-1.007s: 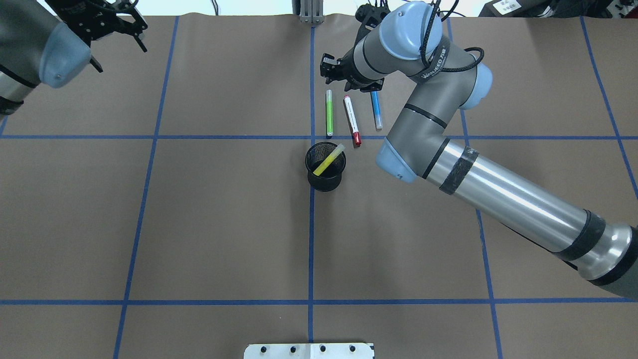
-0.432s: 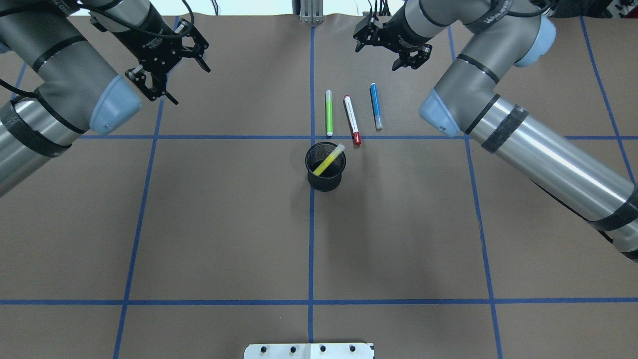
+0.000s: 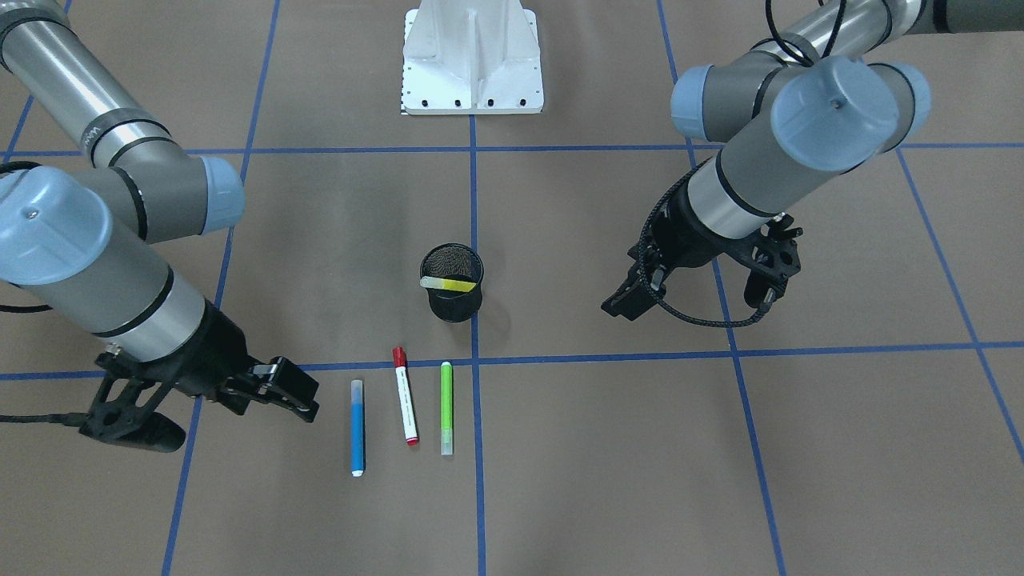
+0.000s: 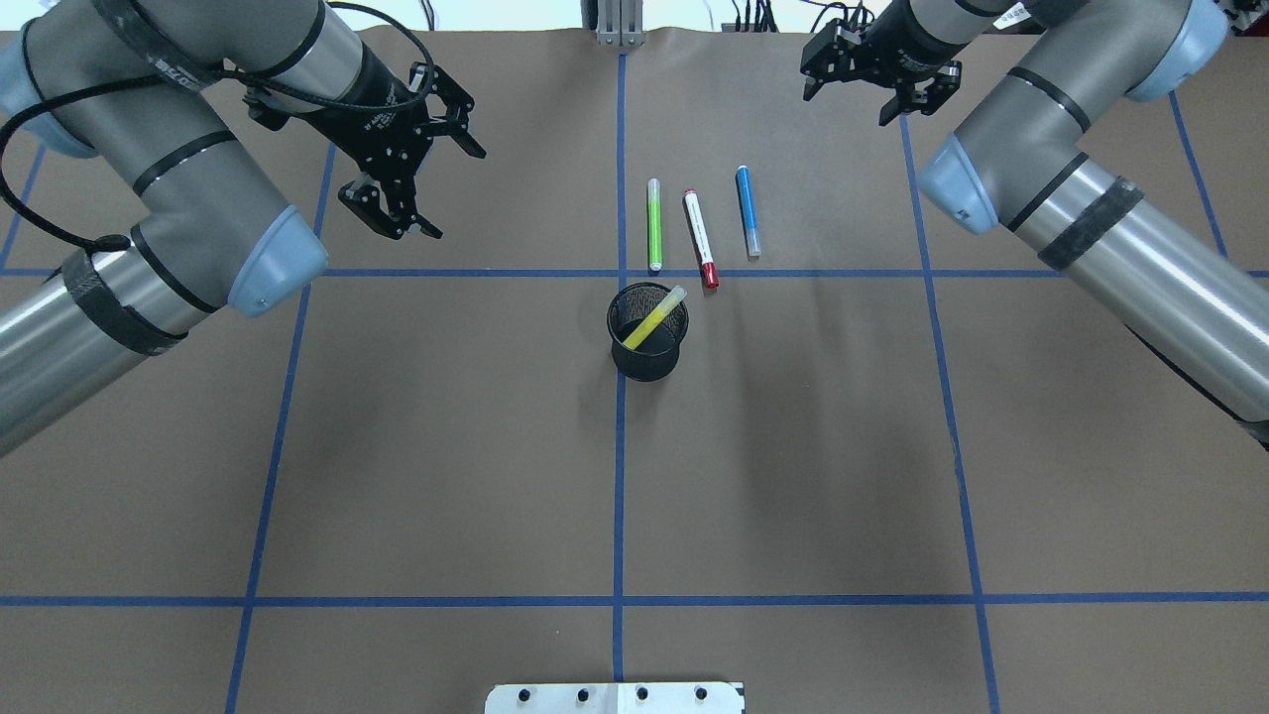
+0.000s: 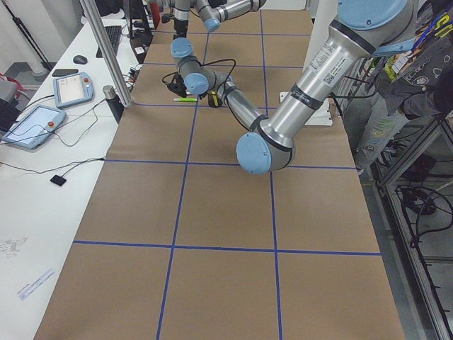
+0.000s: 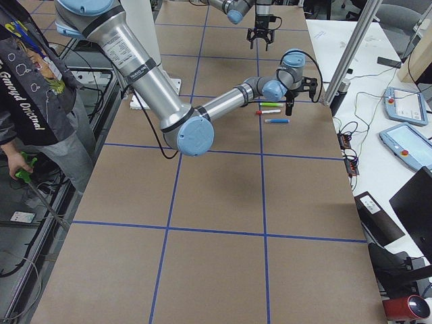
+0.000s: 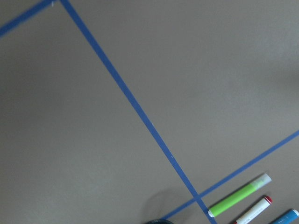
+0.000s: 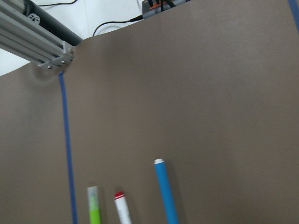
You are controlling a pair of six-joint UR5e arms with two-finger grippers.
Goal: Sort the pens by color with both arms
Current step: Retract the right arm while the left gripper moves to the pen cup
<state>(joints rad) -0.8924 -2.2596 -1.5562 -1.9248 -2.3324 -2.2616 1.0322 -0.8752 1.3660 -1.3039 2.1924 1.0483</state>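
Three pens lie side by side on the brown table beyond the cup: lime green [image 4: 654, 225], white with a red cap [image 4: 700, 238] and blue [image 4: 749, 211]. The yellow pen [image 4: 654, 317] leans inside the black mesh cup [image 4: 644, 369]. My left gripper [image 4: 463, 196] is open and empty, well to the left of the pens. My right gripper [image 4: 848, 107] is open and empty, beyond and to the right of the blue pen. The front view shows the same row: blue [image 3: 358, 428], red-capped [image 3: 405, 406], green [image 3: 446, 408]. Both wrist views show the pens at their lower edge.
The white pedestal base [image 4: 615, 697] sits at the near edge. An aluminium post [image 4: 615, 25] stands at the far edge. Blue tape lines [image 4: 297, 272] grid the table. An operator [image 6: 34, 101] stands beside the table; tablets [image 6: 405, 142] lie on a side bench.
My right gripper has pulled away from above the pens, up and to the right. My left arm has swung in toward the middle. The pens and cup have not moved.
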